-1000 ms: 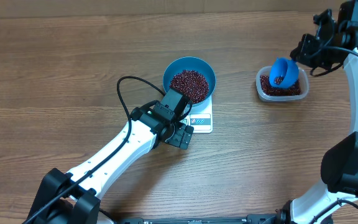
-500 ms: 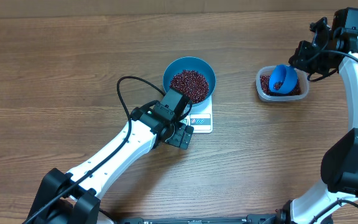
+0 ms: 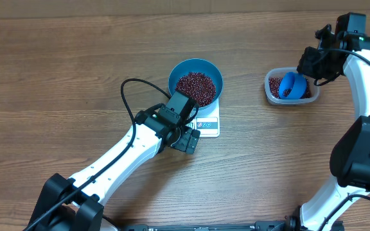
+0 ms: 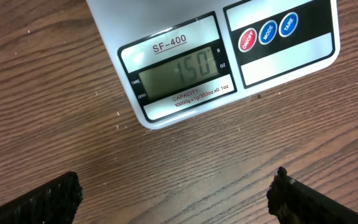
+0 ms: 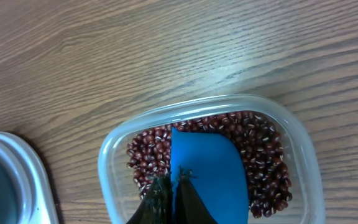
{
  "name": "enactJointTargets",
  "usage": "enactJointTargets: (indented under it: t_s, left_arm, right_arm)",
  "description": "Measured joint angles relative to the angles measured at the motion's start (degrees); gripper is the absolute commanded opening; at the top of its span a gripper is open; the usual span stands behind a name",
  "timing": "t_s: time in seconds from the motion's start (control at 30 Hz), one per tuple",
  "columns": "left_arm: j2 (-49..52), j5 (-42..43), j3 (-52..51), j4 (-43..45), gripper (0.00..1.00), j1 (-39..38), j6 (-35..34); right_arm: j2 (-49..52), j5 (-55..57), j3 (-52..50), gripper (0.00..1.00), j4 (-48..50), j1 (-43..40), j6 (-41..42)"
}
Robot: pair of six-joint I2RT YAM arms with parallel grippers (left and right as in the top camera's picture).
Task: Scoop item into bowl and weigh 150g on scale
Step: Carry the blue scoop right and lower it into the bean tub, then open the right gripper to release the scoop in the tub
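The right gripper (image 5: 171, 186) has its jaws pinched tight on the small blue plastic scoop (image 5: 207, 171). The scoop lies inside the clear rounded-rectangular plastic tub (image 5: 303, 162), among the tiny dark red-brown beans (image 5: 263, 155) there. The left gripper (image 4: 176, 193) hangs with its jaws spread wide and nothing between them. It is over the brown wood-grain table (image 4: 55, 93), just beside the flat white square kitchen scale (image 4: 185, 68), whose display reads 150. On the scale sits the round deep blue bowl (image 3: 214, 74), holding a heap of the beans, well apart from the tub.

Prob. robotics lab: two robot arms (image 3: 121, 154) at wood-grain table (image 3: 56, 64) w/ small kitchen scale (image 4: 229, 56).
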Motion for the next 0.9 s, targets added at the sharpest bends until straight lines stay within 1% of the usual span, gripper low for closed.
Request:
enactJointTargets:
  t_s: [0.1,0.17,0.2,0.27,0.37,0.47,0.53,0.63,0.73,0.83,0.9]
  left_arm:
    - [0.0,0.0,0.0,0.0,1.0,0.0,0.0]
    - [0.0,0.0,0.0,0.0,1.0,0.0,0.0]
    - [0.0,-0.02,0.0,0.0,1.0,0.0,0.0]
    - [0.0,-0.02,0.0,-0.02,0.99,0.0,0.0]
    - [0.0,0.0,0.0,0.0,1.0,0.0,0.0]
    - [0.0,0.0,0.0,0.0,0.99,0.0,0.0]
    - [0.0,-0.02,0.0,0.0,0.99,0.0,0.0]
    - [0.0,0.0,0.0,0.0,1.0,0.0,0.0]
    - [0.0,-0.02,0.0,0.0,1.0,0.0,0.0]
    - [0.0,-0.02,0.0,0.0,1.0,0.0,0.0]
    - [0.0,0.0,0.0,0.0,1.0,0.0,0.0]
  right_arm:
    - [0.0,0.07,0.0,0.08,0.42,0.0,-0.02]
    - [0.0,0.07,0.0,0.25,0.66,0.0,-0.02]
    - [0.0,0.09,0.0,0.28,0.85,0.0,0.13]
    - [0.0,0.17,0.0,0.39,1.36,0.0,-0.04]
    - [0.0,0.24,0.0,0.46,1.86,0.0,0.0]
    - [0.0,0.55,0.0,0.51,2.12,0.0,-0.09]
    - [0.0,1.18,0.0,0.57,2.16,0.0,-0.09]
    - [0.0,3.8,0.0,0.67,1.86,0.0,0.17]
    - [0.0,7.39,0.0,0.74,1.14,0.0,-0.04]
    - [0.02,11.17,0.0,0.78,0.11,0.0,-0.04]
    - [0.17,12.81,0.0,0.84,-0.07,0.0,-0.09]
